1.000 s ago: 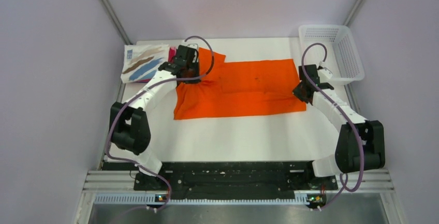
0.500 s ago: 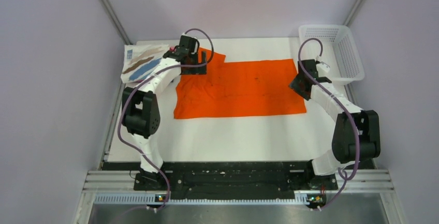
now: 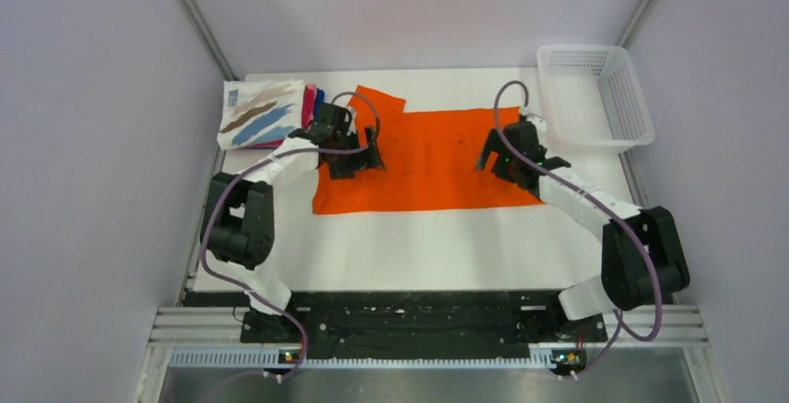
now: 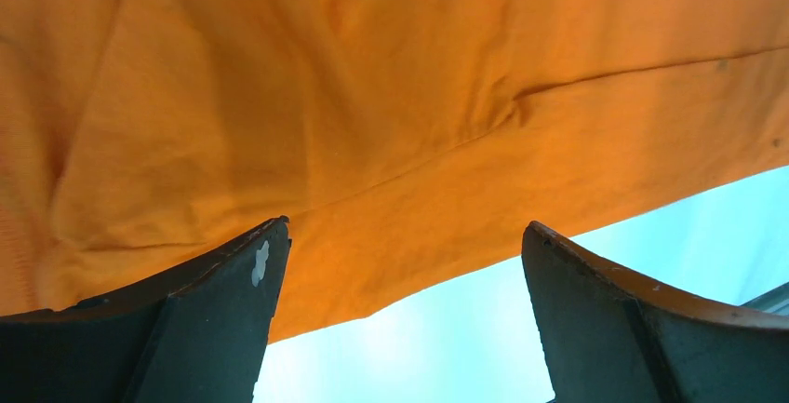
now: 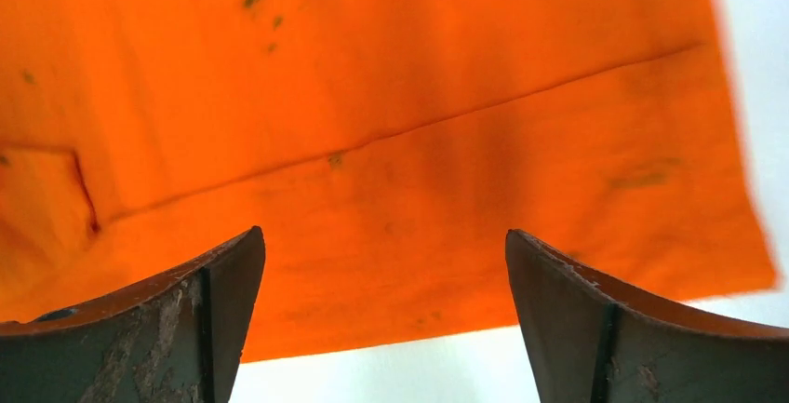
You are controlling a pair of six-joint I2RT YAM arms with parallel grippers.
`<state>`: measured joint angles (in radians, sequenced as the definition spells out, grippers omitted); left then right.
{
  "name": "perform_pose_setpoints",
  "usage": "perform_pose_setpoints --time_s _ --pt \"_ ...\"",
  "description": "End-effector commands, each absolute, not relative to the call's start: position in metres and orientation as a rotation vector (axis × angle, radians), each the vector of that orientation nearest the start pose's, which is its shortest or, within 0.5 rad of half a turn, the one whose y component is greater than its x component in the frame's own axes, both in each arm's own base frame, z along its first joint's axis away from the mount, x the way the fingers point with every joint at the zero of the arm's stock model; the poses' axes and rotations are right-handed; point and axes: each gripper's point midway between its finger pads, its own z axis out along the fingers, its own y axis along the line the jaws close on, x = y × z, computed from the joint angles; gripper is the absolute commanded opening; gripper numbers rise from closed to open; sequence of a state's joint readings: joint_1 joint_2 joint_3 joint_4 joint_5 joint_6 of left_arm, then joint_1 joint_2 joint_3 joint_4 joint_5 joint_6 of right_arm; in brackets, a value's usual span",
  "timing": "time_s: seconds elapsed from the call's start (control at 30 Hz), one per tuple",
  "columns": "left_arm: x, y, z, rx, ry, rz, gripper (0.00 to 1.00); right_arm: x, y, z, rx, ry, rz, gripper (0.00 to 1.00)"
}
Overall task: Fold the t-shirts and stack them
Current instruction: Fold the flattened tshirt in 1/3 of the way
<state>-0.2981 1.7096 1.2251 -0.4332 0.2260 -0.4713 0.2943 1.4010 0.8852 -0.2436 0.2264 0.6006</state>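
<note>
Change since the earlier frames: the right arm has swung inward off the shirt's outer edge, the left has moved mainly toward the near edge, and both now hang over its body. The far-left sleeve, already in view a second ago, still lies exposed.
Top view, orange t-shirt (image 3: 433,156): spread flat as a wide rectangle on the far half of the table (image 3: 419,245), with one sleeve jutting out at its far-left corner.
Top view, left gripper (image 3: 361,154): over the shirt's left part, fingers apart, holding nothing.
Top view, right gripper (image 3: 493,154): over the right part in a mirrored pose, also spread and empty. The pairing probably lets both ends be pinched together for an even fold.
Top view, folded stack: the printed white tee (image 3: 256,114) lies on top, with the pink/red tee (image 3: 308,102) and blue tee (image 3: 319,98) showing as edges at its right. The stack sits in the far-left corner near the orange sleeve, and is judged to be where the orange shirt goes.
Top view, white mesh basket (image 3: 588,48): far-right corner, apart from the cloth.
Left wrist view, fingers (image 4: 205,319): wide apart above creased orange cloth. The shirt's near edge runs diagonally between them, with bare table beyond it.
Right wrist view, fingers (image 5: 186,319): likewise parted. A stitched hem line crosses the cloth, whose near edge and right corner are in view.
Step in hand (judgement): lining up on the near edge before a grasp, with no fold begun.
</note>
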Motion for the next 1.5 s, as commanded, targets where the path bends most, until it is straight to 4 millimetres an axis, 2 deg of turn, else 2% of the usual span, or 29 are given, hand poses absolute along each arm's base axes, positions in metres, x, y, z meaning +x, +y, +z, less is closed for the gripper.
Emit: perform_pose_setpoints --time_s 0.0,0.1,0.17,0.3,0.57,0.73,0.77,0.93,1.23,1.37,1.47 --pt "0.382 -0.194 0.074 -0.192 2.603 -0.704 0.99 0.376 0.127 0.08 0.313 2.296 0.233 0.99" --pt "0.37 -0.186 0.058 -0.208 2.633 -0.663 0.99 0.37 0.136 0.062 0.294 2.326 0.255 0.99" --pt "0.359 -0.175 0.049 -0.234 2.648 -0.6 0.99 0.358 0.139 0.043 0.264 2.368 0.261 0.99" --pt "0.322 -0.159 0.026 -0.278 2.706 -0.546 0.99 0.321 0.14 0.013 0.234 2.463 0.228 0.99" --pt "0.244 -0.136 0.004 -0.405 2.755 -0.519 0.99 0.224 0.14 -0.006 0.245 2.545 0.225 0.99" --pt "0.19 -0.11 -0.005 -0.513 2.756 -0.441 0.99 0.182 0.138 -0.002 0.302 2.564 0.291 0.99" --pt "0.185 -0.109 -0.004 -0.52 2.75 -0.449 0.99 0.175 0.138 0.0 0.322 2.566 0.306 0.99" --pt "0.181 -0.104 0.016 -0.567 2.683 -0.449 0.99 0.147 0.133 0.003 0.406 2.62 0.33 0.99" --pt "0.163 -0.103 0.02 -0.654 2.681 -0.482 0.99 0.138 0.137 0.009 0.465 2.625 0.398 0.99" --pt "0.174 -0.098 0.035 -0.659 2.609 -0.456 0.99 0.149 0.137 0.023 0.43 2.582 0.373 0.99" --pt "0.202 -0.1 0.074 -0.601 2.517 -0.461 0.99 0.172 0.14 0.054 0.415 2.482 0.369 0.99"
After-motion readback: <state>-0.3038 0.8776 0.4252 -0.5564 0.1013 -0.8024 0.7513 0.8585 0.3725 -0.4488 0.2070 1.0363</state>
